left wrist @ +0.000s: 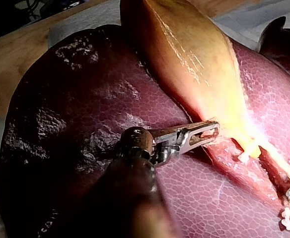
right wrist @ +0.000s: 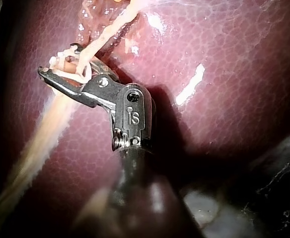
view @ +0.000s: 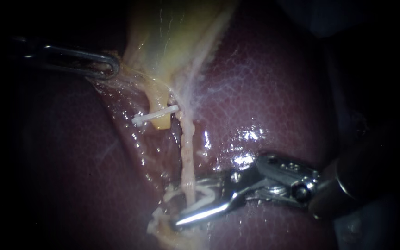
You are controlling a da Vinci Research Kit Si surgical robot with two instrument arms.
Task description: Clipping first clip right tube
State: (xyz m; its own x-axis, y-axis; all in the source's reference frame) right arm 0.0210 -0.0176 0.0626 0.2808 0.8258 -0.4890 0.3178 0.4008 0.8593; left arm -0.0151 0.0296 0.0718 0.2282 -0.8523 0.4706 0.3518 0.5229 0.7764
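The pale right tube (view: 187, 143) runs down over the liver (view: 265, 92) from the yellow gallbladder (view: 172, 32). Low on it, my right instrument (view: 186, 203) straddles the tube, its jaws standing apart with a white clip (view: 204, 193) held between them. In the right wrist view the same jaws (right wrist: 60, 67) lie around the tube (right wrist: 110, 27). A short yellow stump beside the tube carries another white clip (view: 156, 115). My left instrument (view: 109, 69) is shut on tissue at the gallbladder's neck; its jaws (left wrist: 212, 131) pinch the gallbladder's (left wrist: 194, 54) edge.
Dark red liver (left wrist: 75, 99) fills most of every view, wet and glistening near the right instrument's wrist (view: 297, 185). A wooden bench (left wrist: 16, 54) and a pale cloth (left wrist: 80, 22) show beyond the liver in the left wrist view.
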